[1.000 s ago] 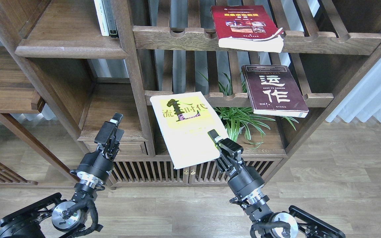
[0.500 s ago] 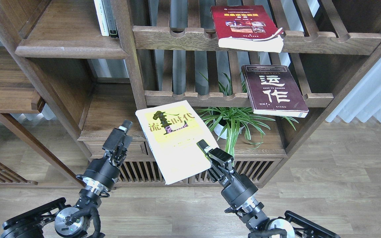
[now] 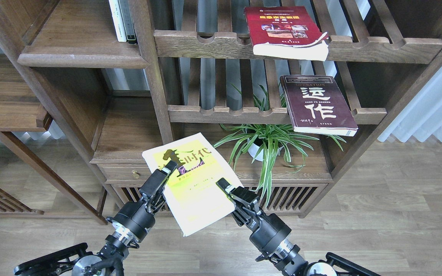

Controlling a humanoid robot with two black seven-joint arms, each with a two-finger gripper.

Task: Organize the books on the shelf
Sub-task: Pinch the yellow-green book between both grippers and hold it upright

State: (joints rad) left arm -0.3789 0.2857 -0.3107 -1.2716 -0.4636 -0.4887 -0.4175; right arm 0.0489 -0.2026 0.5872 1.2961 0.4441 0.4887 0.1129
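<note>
My right gripper (image 3: 225,187) is shut on the right edge of the yellow-green book (image 3: 194,184) and holds it tilted in the air in front of the low cabinet. My left gripper (image 3: 166,173) is at the book's left edge, overlapping its cover; I cannot tell whether its fingers are open or shut. The dark maroon book (image 3: 319,105) lies on the lower slatted rack. The red book (image 3: 282,28) lies on the upper slatted rack. The solid brown shelf (image 3: 79,57) is at the upper left.
Slim white and dark-spined volumes (image 3: 123,21) stand at the right end of the solid shelf. A potted green plant (image 3: 263,142) sits on the low cabinet (image 3: 129,174) under the lower rack. A vertical post (image 3: 155,76) separates the shelf from the racks.
My right gripper has carried the yellow-green book down and to the left, away from the lower rack. My left gripper has moved right, up to the book's left edge.
</note>
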